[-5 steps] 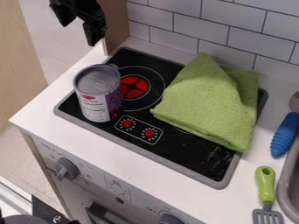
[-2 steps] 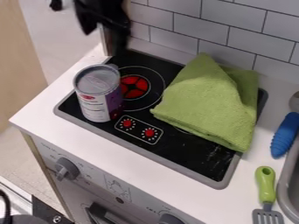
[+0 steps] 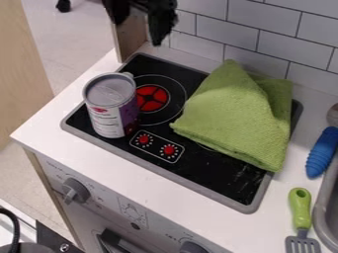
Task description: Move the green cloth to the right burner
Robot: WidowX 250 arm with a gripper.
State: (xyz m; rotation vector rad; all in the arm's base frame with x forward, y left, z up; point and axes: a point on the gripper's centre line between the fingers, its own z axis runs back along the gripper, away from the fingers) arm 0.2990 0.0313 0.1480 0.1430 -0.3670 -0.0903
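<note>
The green cloth (image 3: 234,116) lies bunched over the stovetop's (image 3: 218,170) right side, below and right of the gripper (image 3: 138,31), whose fingers are spread. Below the gripper stands a lidded can (image 3: 109,111); farther lower right lies the green-handled spatula (image 3: 300,210).

The white table (image 3: 132,179) carries a black cooktop (image 3: 214,169) with a grey rim, on which a can (image 3: 111,108) stands upright near the red burner (image 3: 151,98) and a rumpled green cloth (image 3: 237,116) lies to the right, while a green-handled spatula (image 3: 300,210) and a blue-handled utensil (image 3: 322,153) lie beside it.
</note>
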